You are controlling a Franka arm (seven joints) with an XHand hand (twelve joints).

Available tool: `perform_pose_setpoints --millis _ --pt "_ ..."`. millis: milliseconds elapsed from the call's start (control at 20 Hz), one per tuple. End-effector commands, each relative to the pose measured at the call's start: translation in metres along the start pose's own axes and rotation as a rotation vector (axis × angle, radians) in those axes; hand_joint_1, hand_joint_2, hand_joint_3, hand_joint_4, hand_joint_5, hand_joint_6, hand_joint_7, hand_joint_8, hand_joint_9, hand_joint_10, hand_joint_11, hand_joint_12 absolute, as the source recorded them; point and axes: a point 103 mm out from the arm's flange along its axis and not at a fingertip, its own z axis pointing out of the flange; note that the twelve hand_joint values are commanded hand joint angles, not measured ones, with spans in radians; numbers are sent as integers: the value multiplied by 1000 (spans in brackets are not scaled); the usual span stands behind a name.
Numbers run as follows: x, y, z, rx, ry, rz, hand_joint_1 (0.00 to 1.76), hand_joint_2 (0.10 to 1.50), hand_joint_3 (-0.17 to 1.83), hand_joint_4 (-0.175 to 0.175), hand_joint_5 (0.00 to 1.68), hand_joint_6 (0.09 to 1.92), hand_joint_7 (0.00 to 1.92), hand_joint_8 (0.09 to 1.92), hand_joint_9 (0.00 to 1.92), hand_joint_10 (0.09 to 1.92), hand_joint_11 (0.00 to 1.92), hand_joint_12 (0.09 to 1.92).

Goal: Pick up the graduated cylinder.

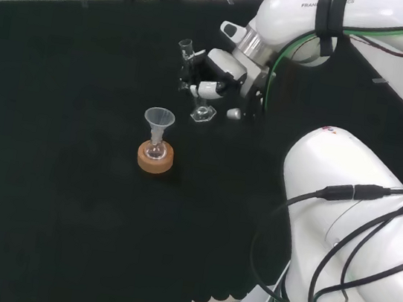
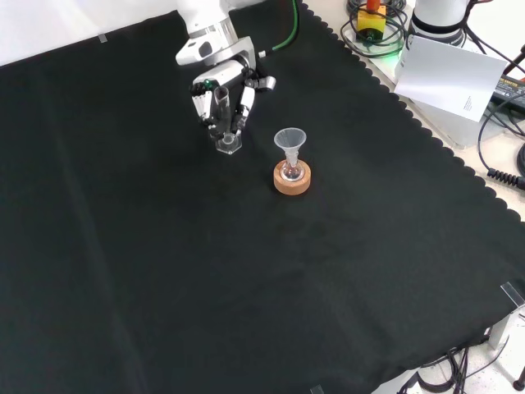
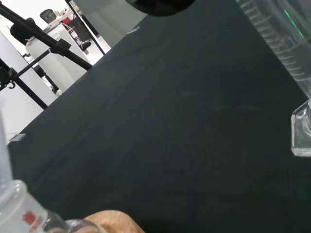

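The graduated cylinder (image 1: 196,90) is clear, with a hexagonal foot, and is held tilted behind the middle of the cloth. Its foot (image 2: 228,144) is off the cloth. My hand (image 1: 213,76) reaches it from the right in the head view, with fingers and thumb curled round the tube. From the front, the hand (image 2: 219,89) comes down from above and its fingers flank the cylinder (image 2: 222,108). Close up in the wrist view, the cylinder (image 3: 284,43) shows its printed scale and foot.
A small flask with a clear funnel (image 1: 159,119) sits on a cork ring (image 1: 155,158) just in front of the cylinder, also seen from the front (image 2: 292,180). White paper (image 2: 447,75) and cables lie beyond the cloth's scalloped edge.
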Motion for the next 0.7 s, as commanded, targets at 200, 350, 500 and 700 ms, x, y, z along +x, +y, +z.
perform_pose_setpoints --millis 200,350,500,700 --pt "15 -53 -28 95 -38 -8 1159 1120 -76 -150 1063 902 1410 190 1544 87 1481 596" --pt "19 -67 -32 116 -36 -11 1159 1120 -77 -150 1063 902 1410 189 1544 87 1481 596" --pt "27 -80 -34 147 -52 -22 1159 1121 -78 -150 1063 901 1410 188 1544 87 1481 596" --pt "33 -91 -35 184 -68 -22 1159 1121 -80 -150 1064 901 1410 187 1543 87 1481 596"
